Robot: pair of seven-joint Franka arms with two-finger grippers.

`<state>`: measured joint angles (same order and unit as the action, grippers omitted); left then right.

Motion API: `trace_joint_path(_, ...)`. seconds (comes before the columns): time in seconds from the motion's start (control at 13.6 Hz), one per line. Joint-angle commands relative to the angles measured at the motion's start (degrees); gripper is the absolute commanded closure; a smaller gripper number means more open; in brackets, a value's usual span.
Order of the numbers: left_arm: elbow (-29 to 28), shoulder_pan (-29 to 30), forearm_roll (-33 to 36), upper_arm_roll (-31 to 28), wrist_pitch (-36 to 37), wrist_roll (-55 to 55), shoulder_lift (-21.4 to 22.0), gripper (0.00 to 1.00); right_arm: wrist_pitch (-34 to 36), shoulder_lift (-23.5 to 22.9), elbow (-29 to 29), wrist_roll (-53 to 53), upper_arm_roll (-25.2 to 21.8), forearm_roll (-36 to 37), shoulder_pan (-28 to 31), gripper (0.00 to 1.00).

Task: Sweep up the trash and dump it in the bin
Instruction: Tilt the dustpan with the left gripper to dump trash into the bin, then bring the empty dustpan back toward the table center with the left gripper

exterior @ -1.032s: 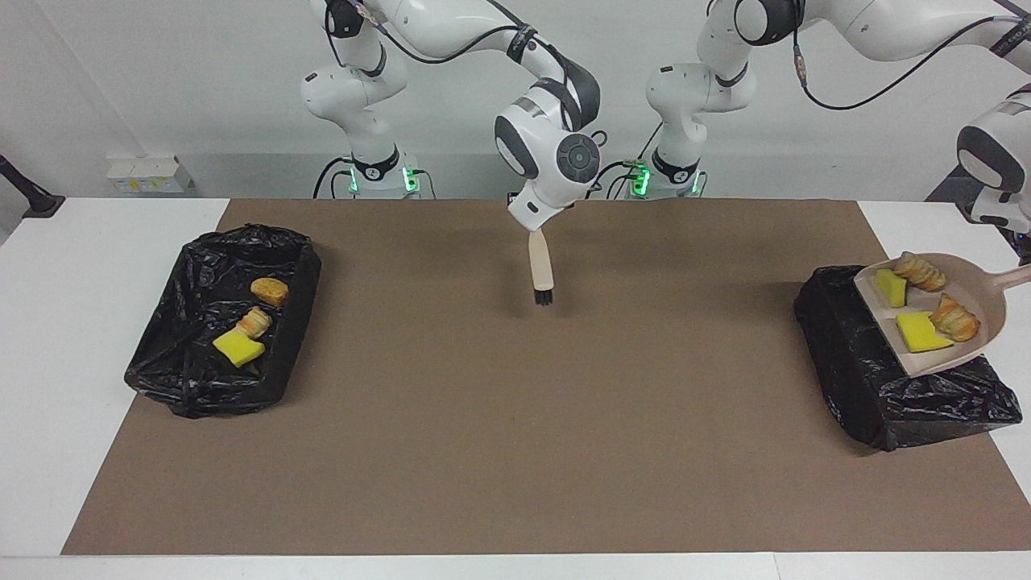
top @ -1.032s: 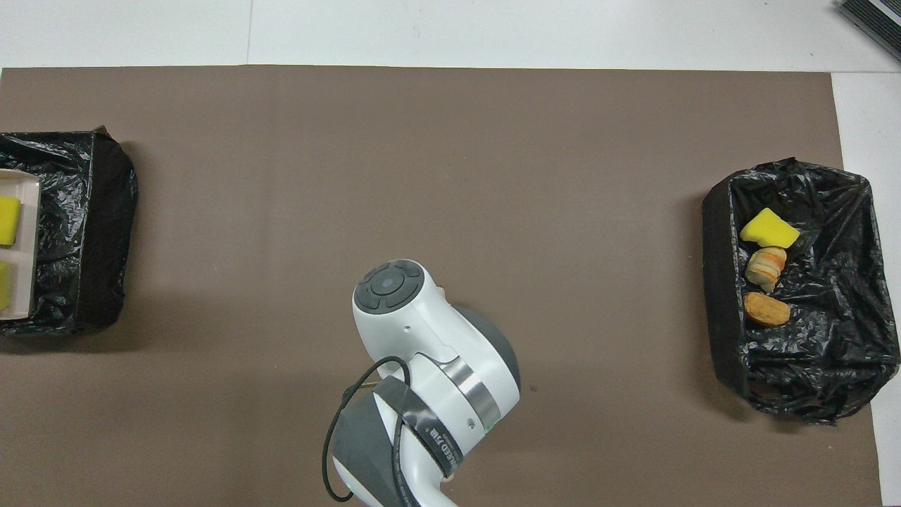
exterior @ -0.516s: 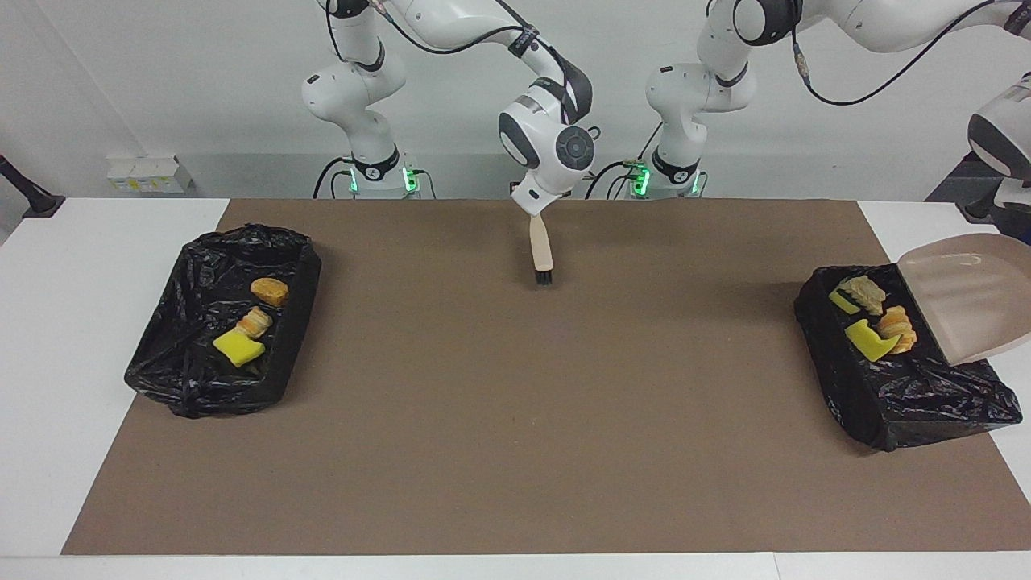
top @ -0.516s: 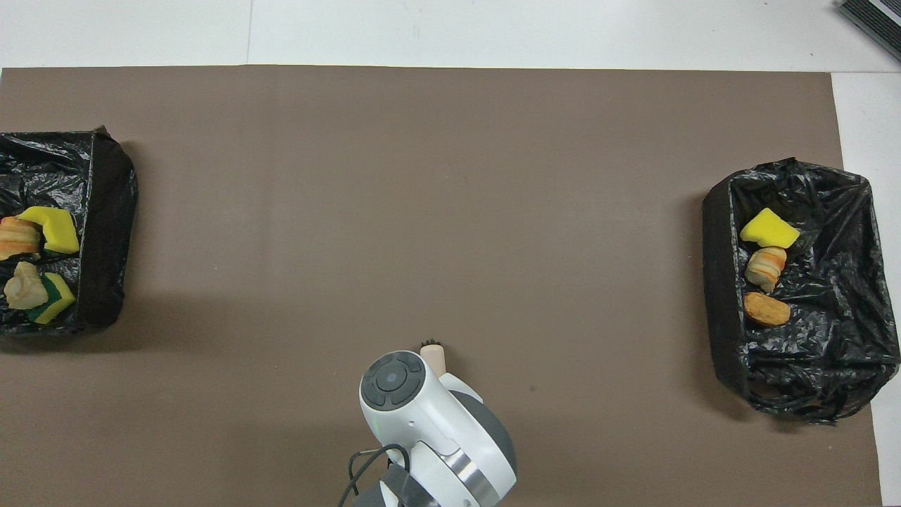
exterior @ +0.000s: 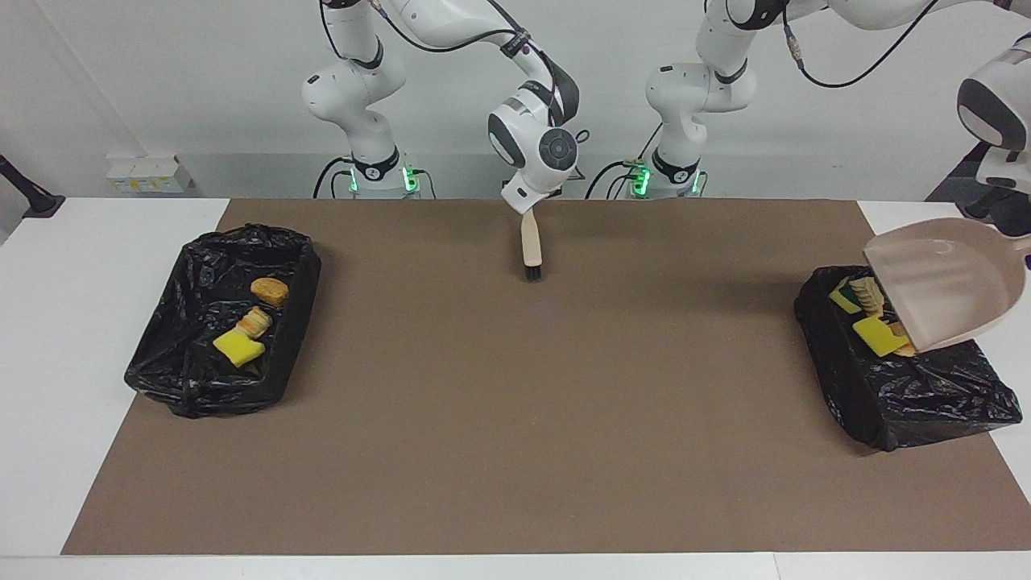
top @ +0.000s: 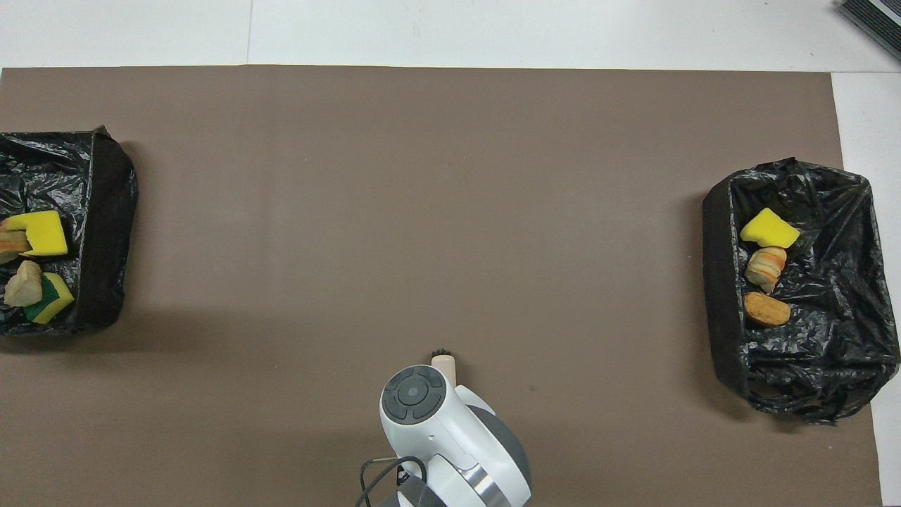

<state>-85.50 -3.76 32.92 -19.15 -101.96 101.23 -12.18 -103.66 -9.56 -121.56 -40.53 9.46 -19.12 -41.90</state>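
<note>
Facing view, two black-lined bins (exterior: 221,322) holding trash (exterior: 238,348), right claw (exterior: 525,211) gripping brush (exterior: 531,250), left claw gripping dustpan (exterior: 946,282).

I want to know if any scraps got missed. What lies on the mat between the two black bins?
Only bare brown mat lies between the two bins in the overhead view. The brush hangs from the right gripper over the mat's robot-side edge.
</note>
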Motion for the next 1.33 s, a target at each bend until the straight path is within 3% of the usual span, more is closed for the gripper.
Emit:
trace_joint_path(0.0,-7.73,-0.38,-3.99,5.06,1.41,-4.00,5.14,1.00,2.39,-1.51,3.23,0.02,0.12,0.04,0.06,0.01)
trace_joint_path(0.22,-16.42,-0.46,-9.52,13.41,1.59,-18.81,8.13,1.00,6.69,-1.43,8.07,0.10,-0.23,0.49,2.68,0.00)
trace_joint_path(0.37,-18.99,-0.64,-11.55,19.91,2.03,-30.07,8.05,1.00,8.82,-1.25,10.72,0.72,-0.32,2.33,6.02,0.00)
trace_joint_path(0.88,-19.27,-0.81,-25.53,37.58,-0.25,-81.55,3.22,1.00,8.65,0.77,12.21,21.18,-0.32,7.51,26.14,0.00)
trace_joint_path(1.11,-18.83,-0.90,-29.22,42.77,-4.54,-96.17,0.77,1.00,8.30,-0.28,13.89,27.23,-0.23,14.44,31.51,0.00)
trace_joint_path(1.25,-18.22,-1.08,-29.75,46.29,-7.63,-106.02,-1.34,1.00,8.56,-0.28,15.29,34.79,-0.23,14.99,35.90,0.00)
